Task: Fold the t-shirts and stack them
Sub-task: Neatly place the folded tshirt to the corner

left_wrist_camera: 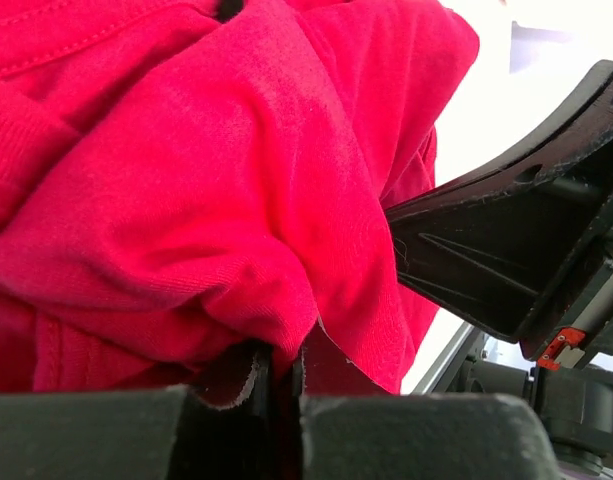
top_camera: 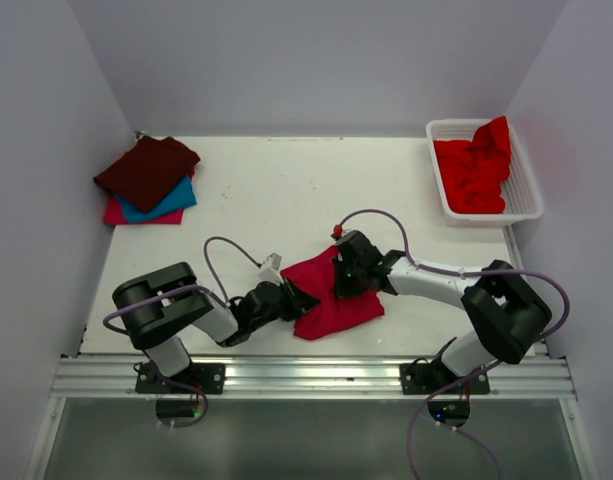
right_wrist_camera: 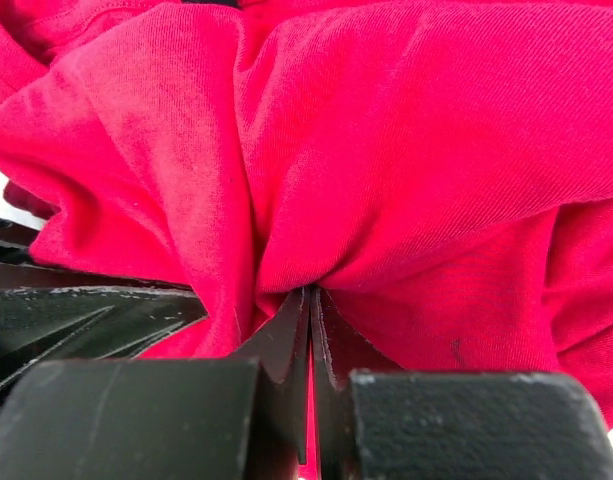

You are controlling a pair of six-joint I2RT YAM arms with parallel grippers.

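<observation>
A crimson-pink t-shirt [top_camera: 331, 292] lies bunched near the table's front middle. My left gripper [top_camera: 291, 298] is shut on its left edge; the left wrist view shows the cloth [left_wrist_camera: 186, 200] pinched between the pads. My right gripper [top_camera: 348, 272] is shut on its upper right part; the right wrist view shows the cloth [right_wrist_camera: 386, 150] gathered into the closed tips. A folded stack sits at the far left: a dark maroon shirt [top_camera: 146, 168] on a teal blue one [top_camera: 171, 202] on a pink-red one [top_camera: 121, 214]. A bright red shirt [top_camera: 476, 170] lies crumpled in the basket.
A white lattice basket [top_camera: 526, 190] stands at the far right corner. White walls close in the table on the left, back and right. The metal rail [top_camera: 306, 378] with both arm bases runs along the near edge.
</observation>
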